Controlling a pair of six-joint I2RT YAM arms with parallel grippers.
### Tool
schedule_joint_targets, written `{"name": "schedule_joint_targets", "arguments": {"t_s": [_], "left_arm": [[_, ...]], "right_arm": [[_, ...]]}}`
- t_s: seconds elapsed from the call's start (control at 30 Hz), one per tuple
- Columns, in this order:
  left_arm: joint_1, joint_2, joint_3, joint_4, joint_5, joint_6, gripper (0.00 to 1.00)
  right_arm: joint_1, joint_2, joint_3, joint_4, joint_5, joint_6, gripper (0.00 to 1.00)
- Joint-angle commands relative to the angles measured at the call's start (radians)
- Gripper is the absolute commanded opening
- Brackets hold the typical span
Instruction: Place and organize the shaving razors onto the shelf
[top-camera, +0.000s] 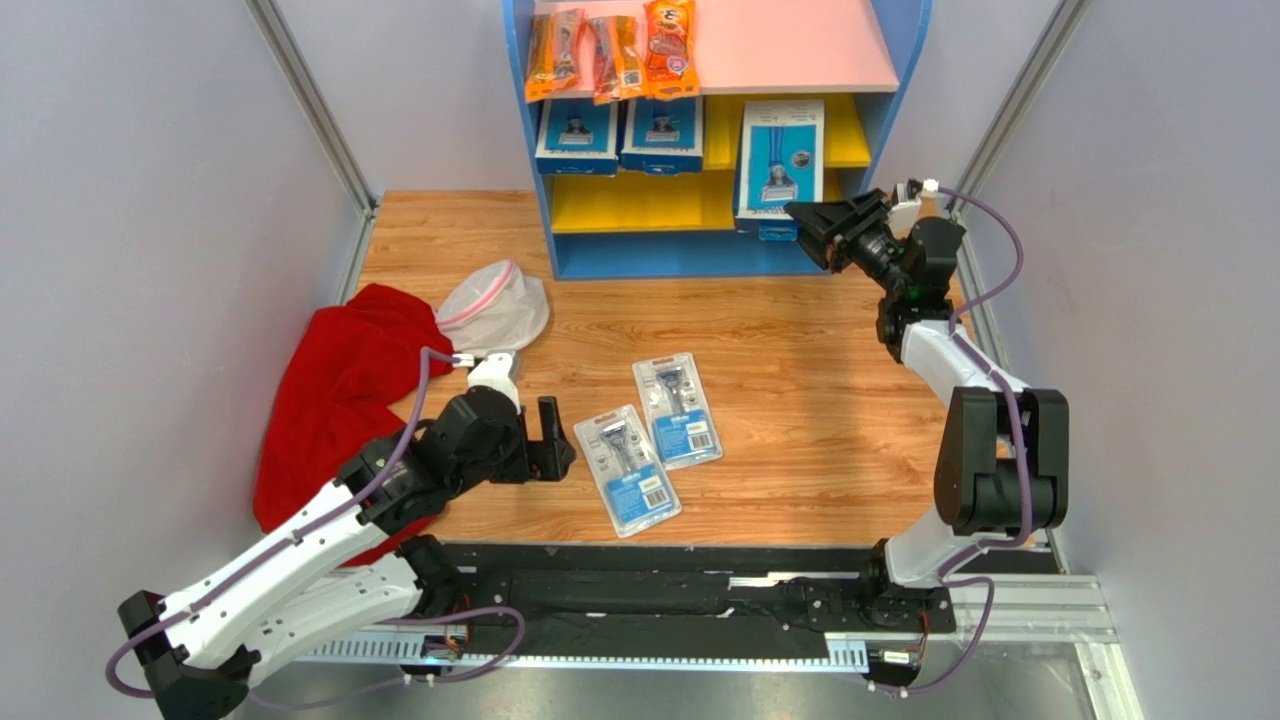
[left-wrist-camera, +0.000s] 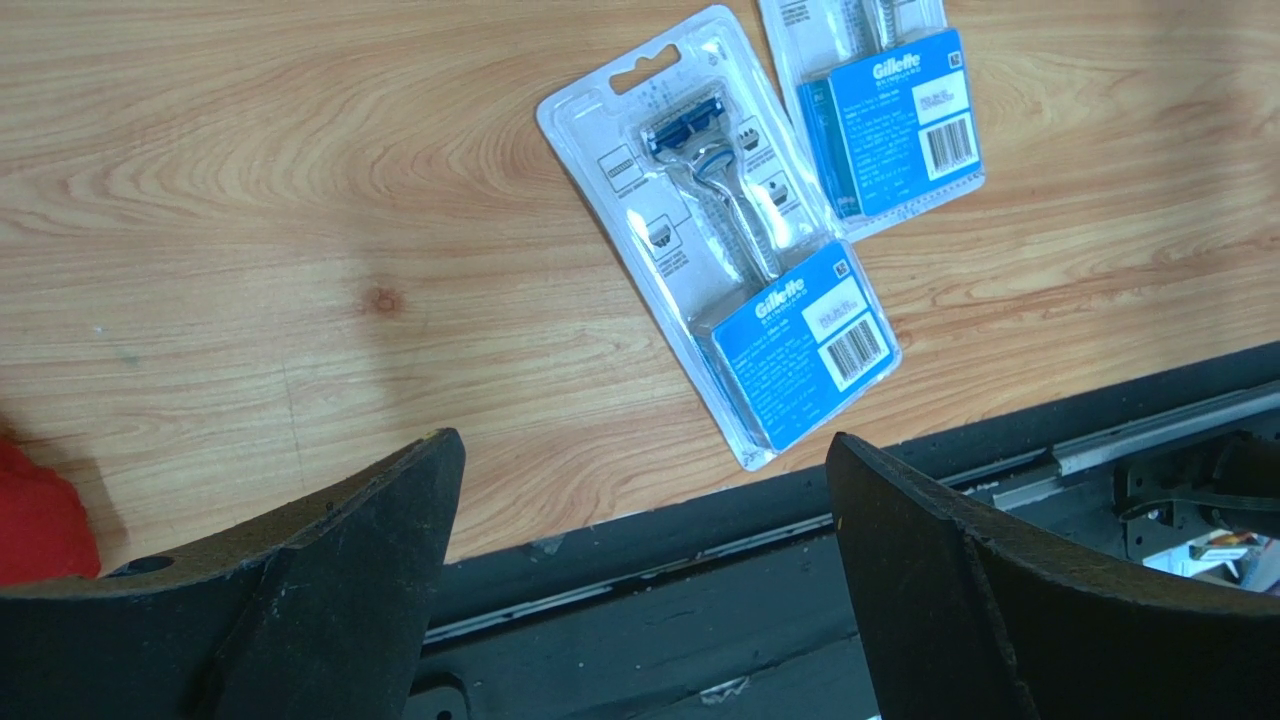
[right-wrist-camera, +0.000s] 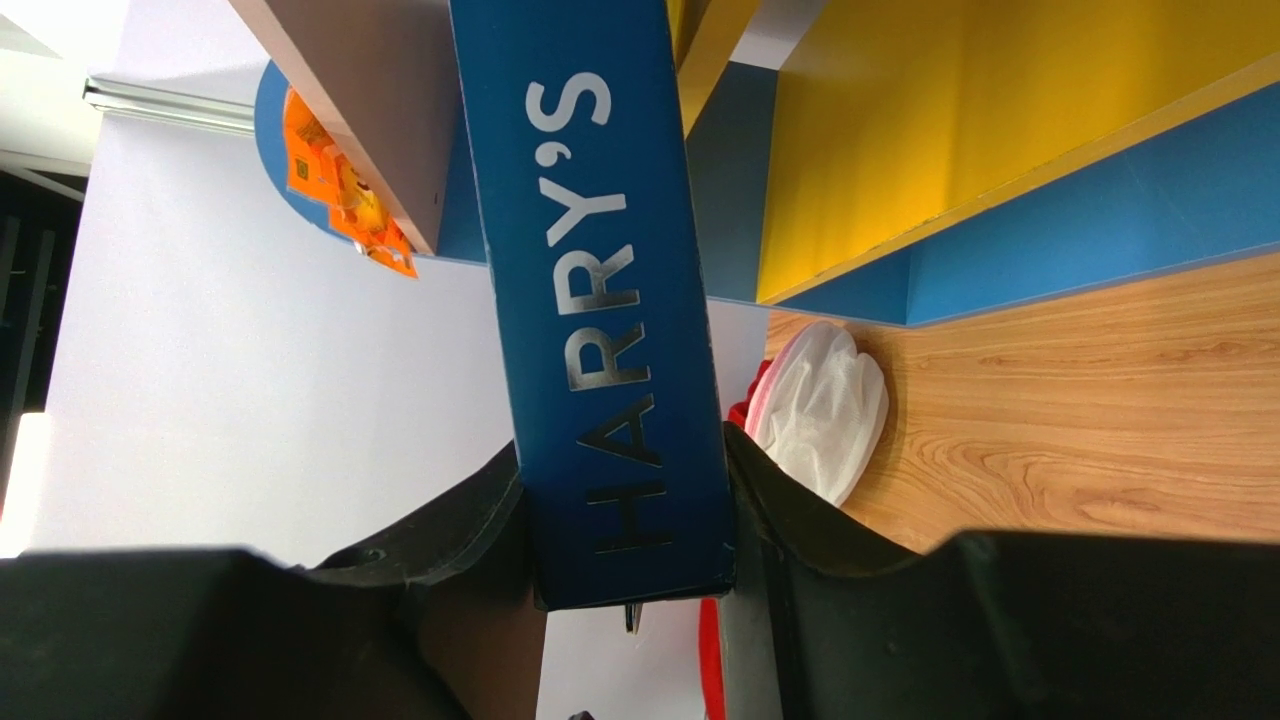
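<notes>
A large blue pack (right-wrist-camera: 609, 300) is pinched between the fingers of the right gripper (top-camera: 807, 233) and is held upright before the right end of the shelf (top-camera: 906, 60). A second blue pack (top-camera: 579, 132) and a third blue pack (top-camera: 663, 132) are stood side by side on the upper yellow board. The left gripper (left-wrist-camera: 639, 480) is spread wide above the table (top-camera: 812, 390), near a smaller pack (top-camera: 628, 468) and another smaller pack (top-camera: 678, 408), laid flat and touching

Crumpled red cloth (top-camera: 338, 398) on the wooden bench's (top-camera: 812, 390) left side, a pale bag (top-camera: 496, 308) touching it. Three orange packets (top-camera: 609, 53) side by side farther back.
</notes>
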Motion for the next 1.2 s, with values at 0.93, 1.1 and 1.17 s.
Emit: {"name": "schedule_joint_targets", "arguments": {"t_s": [0.93, 1.1, 1.17], "left_arm": [[0.003, -0.052, -0.031, 0.009, 0.034, -0.005, 0.99], [0.003, -0.051, -0.038, 0.02, 0.039, -0.005, 0.99], [0.003, -0.049, -0.045, 0.026, 0.048, -0.005, 0.99]], "right_arm": [[0.095, 0.296, 0.576, -0.277, 0.064, 0.062, 0.04], [0.104, 0.356, 0.727, -0.39, 0.03, 0.038, 0.08], [0.109, 0.375, 0.75, -0.403, 0.026, 0.038, 0.11]]}}
